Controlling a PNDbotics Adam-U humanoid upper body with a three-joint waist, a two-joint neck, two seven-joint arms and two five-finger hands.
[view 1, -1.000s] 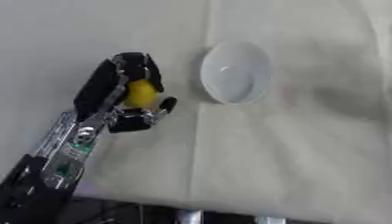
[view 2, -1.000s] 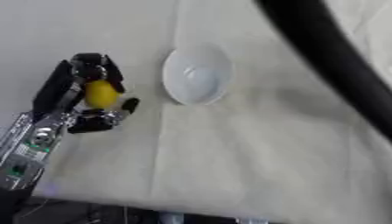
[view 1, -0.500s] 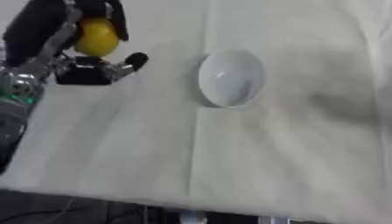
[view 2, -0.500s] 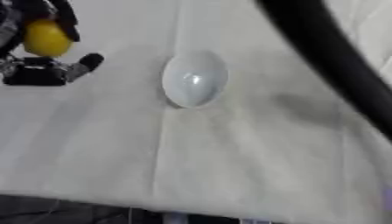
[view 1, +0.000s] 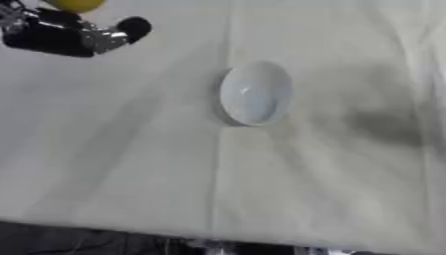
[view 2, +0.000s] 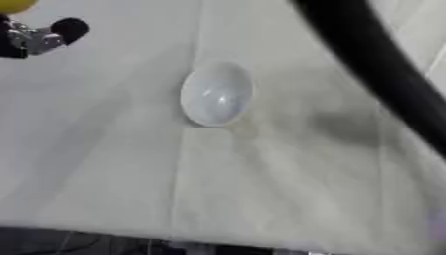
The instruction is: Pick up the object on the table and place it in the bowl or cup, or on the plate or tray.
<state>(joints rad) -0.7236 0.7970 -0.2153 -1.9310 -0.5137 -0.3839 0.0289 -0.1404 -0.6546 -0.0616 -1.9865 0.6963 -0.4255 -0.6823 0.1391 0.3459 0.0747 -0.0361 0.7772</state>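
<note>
One small round yellow object [view 1: 78, 4] sat gripped in my left hand's [view 1: 54, 36] curled fingers [view 1: 131, 27], well apart from the white ceramic bowl [view 1: 255, 92].

- Table [view 1: 131, 164]: covered by a pale cloth with visible fold creases; its front edge runs along the bottom of both views.
- White bowl [view 1: 254, 93]: rests directly on the cloth, upright, near the centre.

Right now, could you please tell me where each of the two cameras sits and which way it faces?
Left eye view: in the head, looking down at the white bowl; left hand with the yellow object shows upper left.
Right eye view: beside it, facing likewise; a black cable or strap crosses the upper right.
Both share bowl, hand, yellow object and table.
</note>
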